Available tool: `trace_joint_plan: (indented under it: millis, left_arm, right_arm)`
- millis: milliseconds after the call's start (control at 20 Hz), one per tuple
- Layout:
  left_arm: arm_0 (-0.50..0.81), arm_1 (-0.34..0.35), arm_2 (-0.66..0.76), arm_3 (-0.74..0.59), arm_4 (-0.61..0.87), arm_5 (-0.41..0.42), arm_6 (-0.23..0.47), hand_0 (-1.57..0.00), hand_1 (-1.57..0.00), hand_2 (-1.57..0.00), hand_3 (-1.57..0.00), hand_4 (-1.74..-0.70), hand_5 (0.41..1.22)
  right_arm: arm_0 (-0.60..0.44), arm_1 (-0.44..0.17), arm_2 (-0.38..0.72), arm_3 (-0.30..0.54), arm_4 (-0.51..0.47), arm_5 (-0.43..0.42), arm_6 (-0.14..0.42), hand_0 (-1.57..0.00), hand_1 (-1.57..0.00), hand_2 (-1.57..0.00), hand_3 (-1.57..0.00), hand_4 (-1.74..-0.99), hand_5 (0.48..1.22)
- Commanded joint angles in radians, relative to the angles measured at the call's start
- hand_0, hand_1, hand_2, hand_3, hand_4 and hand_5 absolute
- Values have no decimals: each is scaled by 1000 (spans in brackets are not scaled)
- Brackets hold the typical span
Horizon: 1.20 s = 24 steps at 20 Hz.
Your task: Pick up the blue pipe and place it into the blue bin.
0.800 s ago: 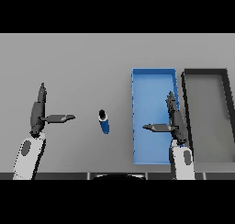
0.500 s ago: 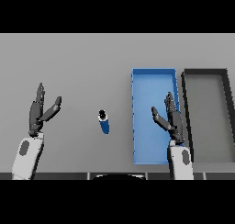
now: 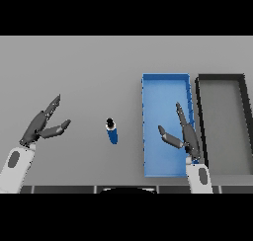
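The blue pipe (image 3: 112, 132) is short with a dark end cap, and it stands upright on the grey table between my two hands. The blue bin (image 3: 149, 126) stands to its right, holding nothing. My left hand (image 3: 41, 126) hovers open at the left, well apart from the pipe, fingers spread and pointing up and right. Over the blue bin's right side my right hand (image 3: 185, 133) is open too, its thumb stretched left. Neither hand touches the pipe.
A black bin (image 3: 240, 87) stands directly right of the blue bin, their long sides nearly touching. The grey table (image 3: 74, 72) stretches to the back and left.
Both hands have turned and tilted: the left hand's fingers now lean up and right and it sits further left; the right hand's thumb swung upward. The pipe has not moved.
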<state>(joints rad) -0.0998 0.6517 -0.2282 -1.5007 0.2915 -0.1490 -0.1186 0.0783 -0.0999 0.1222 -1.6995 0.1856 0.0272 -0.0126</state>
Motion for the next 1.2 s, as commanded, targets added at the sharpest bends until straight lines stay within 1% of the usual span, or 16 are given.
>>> trace_joint_plan:
  millis: [0,150,200,250,350,400,450,500,650,750,800,850,900,1000,1100,1150]
  left_arm:
    - [19,11,-15,-33,7,-29,-15,1,1,1,1,-1090,596]
    - [45,23,-67,-72,1,-102,-15,1,1,1,1,-1102,554]
    - [56,13,-89,-94,-5,-109,-11,1,1,1,1,-1111,534]
    - [52,5,-107,-106,-9,-113,18,1,1,1,1,-1124,514]
    - [48,-17,-149,-131,-22,-134,17,1,1,1,1,-1158,497]
    - [49,-35,-169,-132,-44,-132,13,1,1,1,1,-1170,490]
    - [44,-48,-187,-147,-68,-117,26,1,1,1,1,-1176,484]
    - [41,-62,-202,-139,-95,-106,29,1,1,1,1,-1176,475]
    - [36,-116,-239,-130,-141,-81,19,1,1,1,1,-1186,464]
    - [23,-156,-258,-103,-158,-73,34,1,1,1,1,-1193,465]
    - [14,-183,-270,-72,-167,-73,35,1,1,1,1,-1200,467]
    - [9,-205,-276,-55,-163,-75,44,1,1,1,1,-1206,468]
    - [-16,-229,-281,-28,-173,-69,63,1,1,1,1,-1195,467]
    - [-37,-266,-287,15,-169,-80,49,1,1,1,1,-1189,469]
    - [-79,-296,-293,69,-186,-82,60,1,1,1,1,-1172,464]
    - [-91,-305,-301,94,-208,-81,43,1,1,1,1,-1152,459]
  right_arm:
    - [14,-7,-1,-1,-4,8,-13,1,1,1,1,-1186,598]
    - [6,-16,-1,4,-6,19,-39,1,1,1,1,-1198,607]
    - [4,-10,7,7,2,16,-38,1,1,1,1,-1201,609]
    - [12,-7,11,8,7,14,-45,1,1,1,1,-1205,611]
    - [3,-11,7,6,7,14,-38,1,1,1,1,-1208,612]
    - [6,-10,5,-1,6,9,-28,1,1,1,1,-1211,613]
    - [6,-7,8,8,7,13,-26,1,1,1,1,-1212,613]
    - [26,5,19,12,14,9,-45,1,1,1,1,-1217,615]
    - [14,12,20,4,13,6,-32,1,1,1,1,-1223,620]
    - [29,7,23,-27,10,11,-35,1,1,1,1,-1230,622]
    - [30,9,24,-20,16,7,-28,1,1,1,1,-1231,623]
    - [47,2,21,-34,14,7,-39,1,1,1,1,-1229,622]
    - [47,0,17,-41,6,11,-32,1,1,1,1,-1229,621]
    - [47,7,17,-34,8,5,-23,1,1,1,1,-1218,612]
    - [38,2,11,-31,12,1,-17,1,1,1,1,-1208,608]
    - [42,4,14,-40,6,5,-17,1,1,1,1,-1206,606]
